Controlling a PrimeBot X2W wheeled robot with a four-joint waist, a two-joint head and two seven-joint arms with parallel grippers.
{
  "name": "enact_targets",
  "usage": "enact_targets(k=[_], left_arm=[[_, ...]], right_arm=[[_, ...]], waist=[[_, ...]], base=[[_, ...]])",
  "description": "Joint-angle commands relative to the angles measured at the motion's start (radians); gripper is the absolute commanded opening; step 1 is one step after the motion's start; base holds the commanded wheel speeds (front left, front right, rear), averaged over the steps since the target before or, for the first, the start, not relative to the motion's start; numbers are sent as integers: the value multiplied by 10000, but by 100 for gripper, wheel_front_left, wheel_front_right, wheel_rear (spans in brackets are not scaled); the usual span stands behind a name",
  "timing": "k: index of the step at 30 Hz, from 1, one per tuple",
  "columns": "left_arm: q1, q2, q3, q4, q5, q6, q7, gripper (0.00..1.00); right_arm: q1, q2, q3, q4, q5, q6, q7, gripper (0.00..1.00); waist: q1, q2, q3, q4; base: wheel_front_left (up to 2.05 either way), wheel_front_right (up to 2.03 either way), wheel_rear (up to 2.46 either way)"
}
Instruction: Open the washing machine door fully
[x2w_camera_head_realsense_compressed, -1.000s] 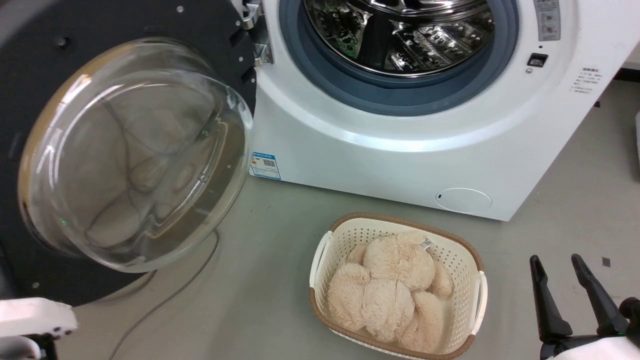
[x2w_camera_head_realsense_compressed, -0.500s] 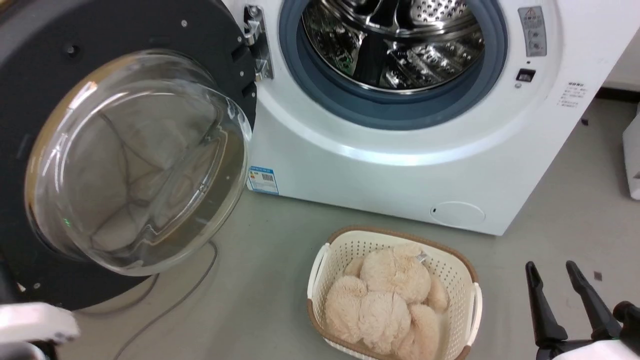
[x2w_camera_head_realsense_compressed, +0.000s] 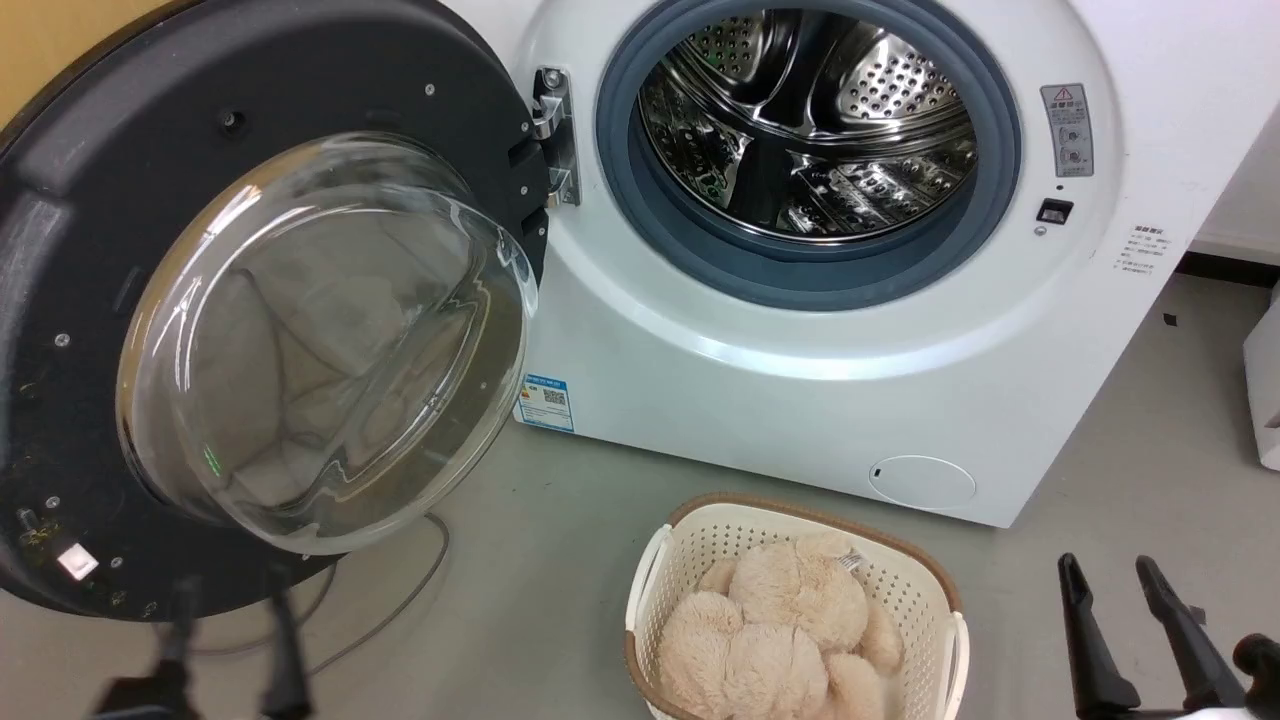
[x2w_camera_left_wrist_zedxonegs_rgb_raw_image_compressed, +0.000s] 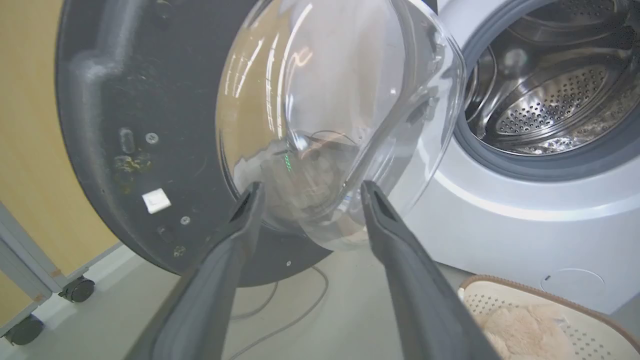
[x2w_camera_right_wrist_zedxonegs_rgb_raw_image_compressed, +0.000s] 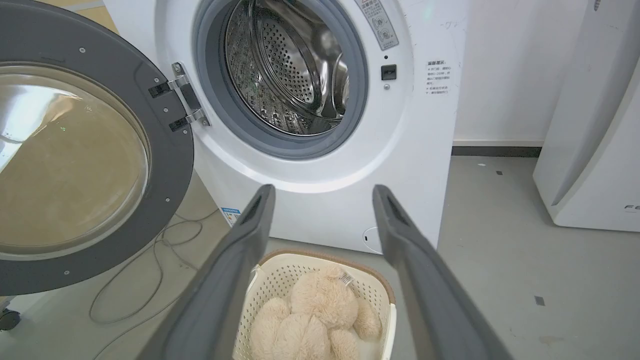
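Observation:
The washing machine door (x2w_camera_head_realsense_compressed: 90, 230) is a big black disc with a bulging clear glass bowl (x2w_camera_head_realsense_compressed: 320, 340). It stands swung wide to the left of the white machine (x2w_camera_head_realsense_compressed: 800, 400) on its hinge (x2w_camera_head_realsense_compressed: 555, 135), and the steel drum (x2w_camera_head_realsense_compressed: 810, 130) is exposed. My left gripper (x2w_camera_head_realsense_compressed: 232, 590) is open below the door's lower edge, touching nothing; from the left wrist its fingers (x2w_camera_left_wrist_zedxonegs_rgb_raw_image_compressed: 245, 210) frame the glass bowl (x2w_camera_left_wrist_zedxonegs_rgb_raw_image_compressed: 340, 125) from a short way off. My right gripper (x2w_camera_head_realsense_compressed: 1110, 575) hangs open at the lower right, apart from the door (x2w_camera_right_wrist_zedxonegs_rgb_raw_image_compressed: 170, 150), fingers (x2w_camera_right_wrist_zedxonegs_rgb_raw_image_compressed: 262, 205) spread and empty.
A cream basket (x2w_camera_head_realsense_compressed: 930, 590) with a beige plush toy (x2w_camera_head_realsense_compressed: 790, 620) sits on the grey floor before the machine. A grey cable (x2w_camera_head_realsense_compressed: 400, 590) loops under the door. A white appliance (x2w_camera_right_wrist_zedxonegs_rgb_raw_image_compressed: 590, 140) stands at the right; a wheeled frame (x2w_camera_left_wrist_zedxonegs_rgb_raw_image_compressed: 75, 290) sits by the yellow wall.
The head camera has tilted up, so more of the drum and door shows. My left gripper's dark fingers have come into view below the door where a pale forearm was.

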Motion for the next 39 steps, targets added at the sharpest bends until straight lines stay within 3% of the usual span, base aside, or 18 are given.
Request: enact_targets(k=[1,8,16,29,30,39], left_arm=[[181,-61,-396,-225,270,-33,141,100],[67,-264,-1333,-436,439,-481,259,100],[-585,-370,-2330,42,631,-1170,399,100],[-872,-450,-2503,677,538,-1231,422,100],[-774,-426,-2516,686,548,-1237,456,0],[-812,-527,-2388,685,684,-1304,529,0]], right_arm=[[157,30,34,78,37,6,-92,100],[122,30,93,103,-333,6,-81,100],[262,30,-1,93,-806,6,254,100],[474,30,196,-72,-922,6,498,100],[345,2,192,-17,-911,0,476,0],[233,-1,231,69,-984,0,447,0]], waist=[[0,-1,-54,-55],[0,-1,-217,-373],[0,-1,-538,-1289],[0,-1,-605,-2108],[0,-1,-604,-2110],[0,-1,-583,-2146]], base=[[0,0,0],[0,0,0],[0,0,0],[0,0,0],[0,0,0],[0,0,0]])
